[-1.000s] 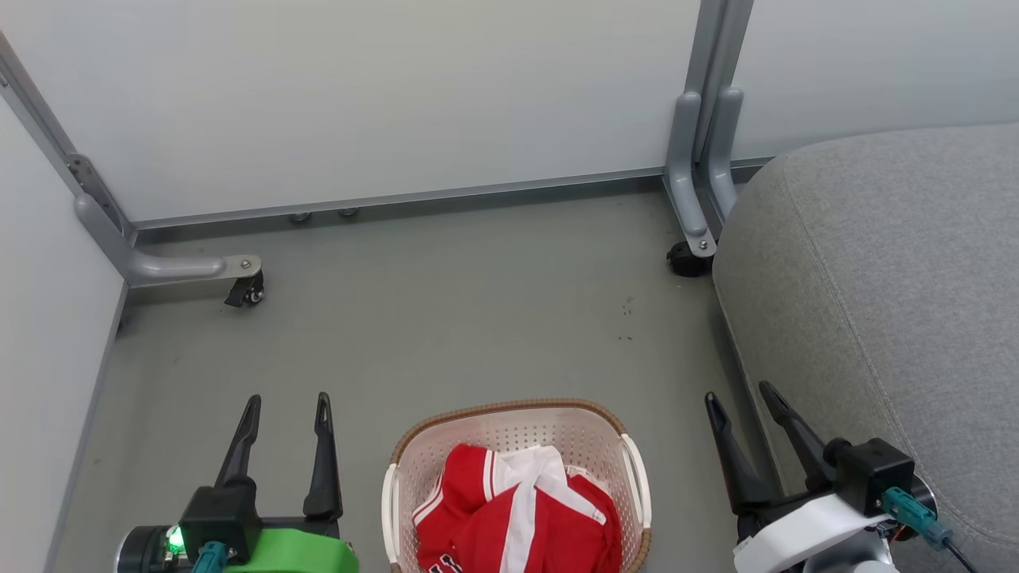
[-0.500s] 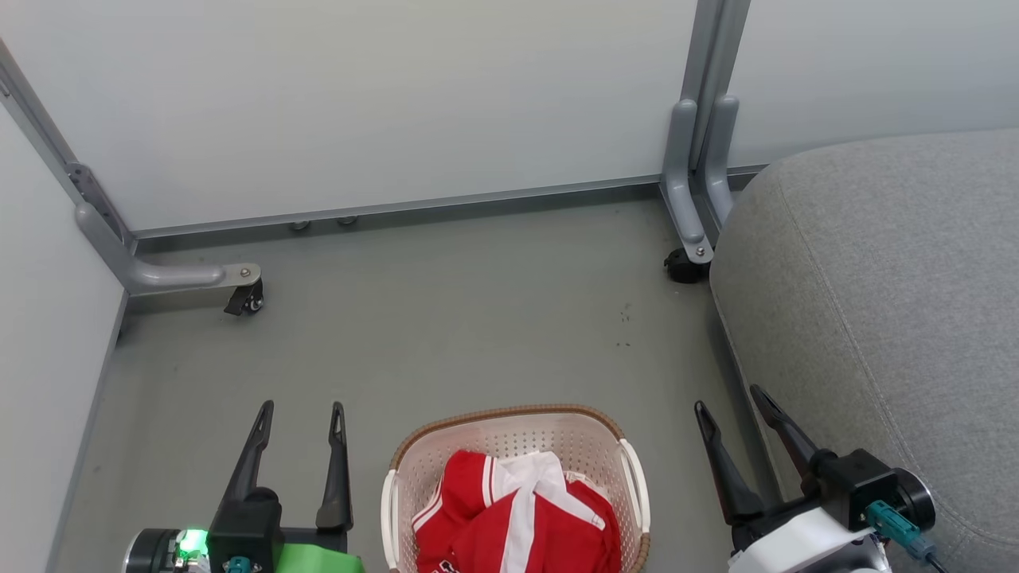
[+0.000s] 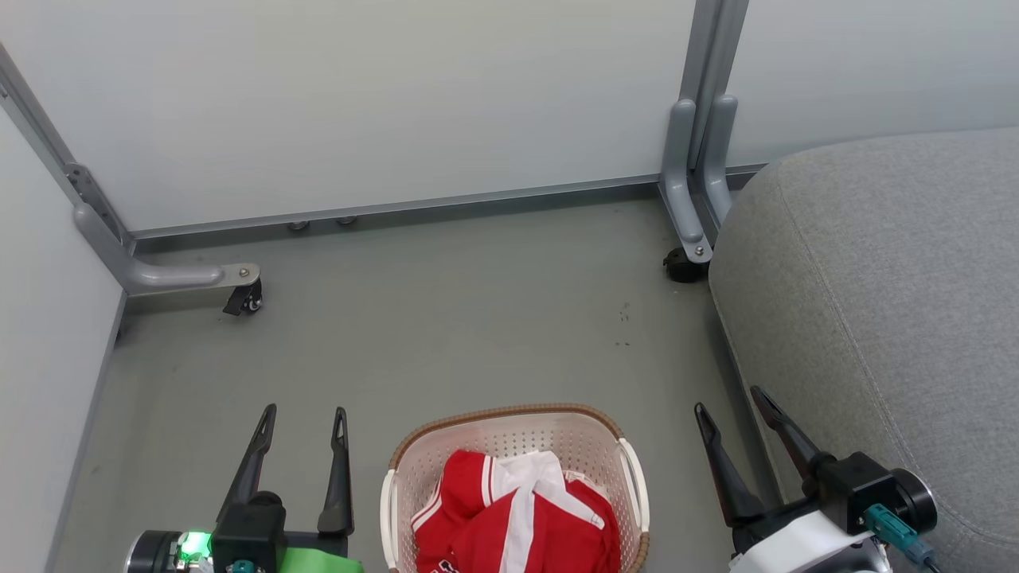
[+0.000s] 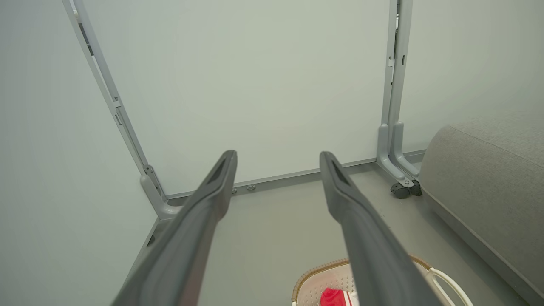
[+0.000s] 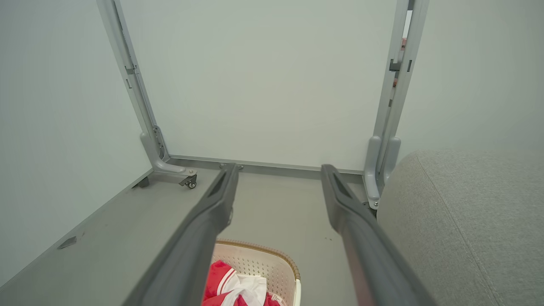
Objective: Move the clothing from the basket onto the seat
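My left pincer (image 3: pixel 306 410) hangs just left of the basket (image 3: pixel 503 413), its two long dark fingers spread wide with nothing between them. My right pincer (image 3: pixel 728 399) is spread just as wide and holds nothing either; it sits to the basket's right, over the strip of floor (image 3: pixel 446 318) between the basket and the seat (image 3: pixel 892 302). The clothing (image 3: pixel 517 517) lies heaped inside the basket, near me and low in my head view. It is soft, crumpled red cloth with a broad white band running down the middle of the heap and a bunched white fold at its far end. Thin white stripes edge a red hem on the left, and a scrap of black-and-white print at the near edge is too cut off to read. The basket is cream perforated plastic with a brown woven-look rim, rounded corners and a white handle on each side. The seat, a big grey fabric cushion with a rounded corner and a stitched seam, fills the right. Pale partition panels (image 3: pixel 358 103) in grey frames on castors close off the far side.
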